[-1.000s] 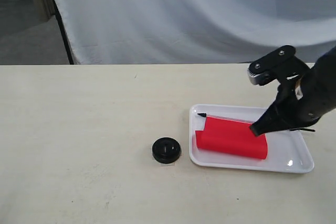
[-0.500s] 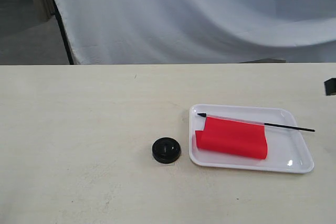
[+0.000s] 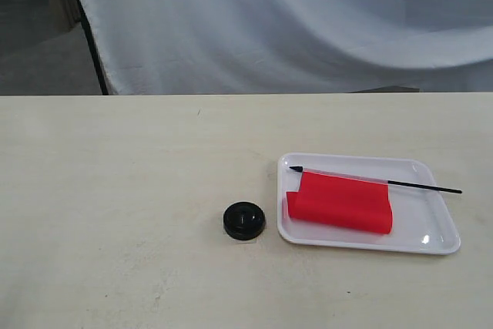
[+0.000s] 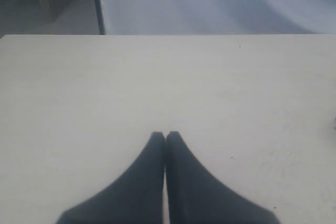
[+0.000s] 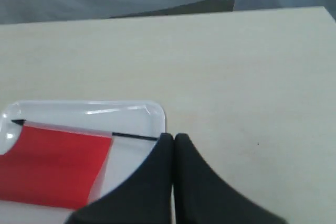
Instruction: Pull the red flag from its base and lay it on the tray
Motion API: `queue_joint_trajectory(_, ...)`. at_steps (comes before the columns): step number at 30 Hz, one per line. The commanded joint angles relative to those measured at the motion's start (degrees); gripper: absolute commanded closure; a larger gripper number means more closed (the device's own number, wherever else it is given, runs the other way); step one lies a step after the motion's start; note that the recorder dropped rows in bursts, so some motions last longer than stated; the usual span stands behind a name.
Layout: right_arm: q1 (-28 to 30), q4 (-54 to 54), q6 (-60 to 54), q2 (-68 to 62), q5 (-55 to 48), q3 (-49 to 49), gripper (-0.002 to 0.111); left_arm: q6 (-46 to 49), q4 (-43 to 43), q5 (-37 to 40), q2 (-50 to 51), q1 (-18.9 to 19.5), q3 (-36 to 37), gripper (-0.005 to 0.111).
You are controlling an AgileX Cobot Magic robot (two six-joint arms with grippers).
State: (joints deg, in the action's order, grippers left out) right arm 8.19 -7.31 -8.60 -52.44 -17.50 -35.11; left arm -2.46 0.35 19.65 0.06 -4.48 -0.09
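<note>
The red flag [image 3: 341, 202] lies flat on the white tray [image 3: 431, 225], its thin black pole crossing the tray and sticking out past the right rim. The round black base [image 3: 244, 220] stands alone on the table just left of the tray. Neither arm shows in the exterior view. In the right wrist view the flag [image 5: 50, 163] and the tray [image 5: 142, 114] lie in front of my right gripper [image 5: 174, 137], which is shut and holds nothing. My left gripper [image 4: 165, 136] is shut too, over bare table.
The pale wooden table [image 3: 115, 190] stretches wide to the left. A white cloth backdrop [image 3: 293, 21] hangs behind its far edge. A dark stand leg [image 3: 94, 44] stands at the back left.
One second ago my right arm hung over the tray's right end by the flag. It has drawn back out of the exterior view. Flag, tray and base have stayed still.
</note>
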Motion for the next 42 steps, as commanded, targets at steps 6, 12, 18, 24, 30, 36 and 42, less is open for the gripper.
queue_joint_trajectory(6, -2.18, -0.80, 1.77, 19.94, 11.31, 8.68, 0.109, 0.08, -0.01, -0.04, -0.06, -0.25, 0.09, 0.107)
queue_joint_trajectory(12, -2.18, -0.80, 3.22, 35.68, 22.33, 17.08, 0.109, 0.08, -0.01, -0.04, -0.06, -0.25, 0.09, 0.107)
queue_joint_trajectory(18, -2.18, -0.80, 2.99, 49.80, 22.62, 19.85, 0.109, 0.08, -0.01, -0.04, -0.06, -0.25, 0.09, 0.107)
queue_joint_trajectory(24, -2.49, -1.36, 3.63, 52.44, 22.80, 19.30, 0.109, 0.08, -0.01, -0.05, -0.06, -0.25, 0.09, 0.107)
queue_joint_trajectory(30, -2.49, -2.82, 8.21, 52.44, 20.01, 19.30, 0.109, 0.08, -0.01, -0.05, -0.06, -0.25, 0.09, 0.107)
queue_joint_trajectory(36, -2.49, -3.14, 9.68, 52.44, 16.03, 23.08, 0.109, 0.08, -0.01, -0.05, -0.06, -0.25, 0.09, 0.107)
queue_joint_trajectory(42, -2.49, -3.14, 10.33, 52.44, 20.24, 35.11, 0.109, 0.08, -0.01, -0.05, -0.06, -0.25, 0.09, 0.107)
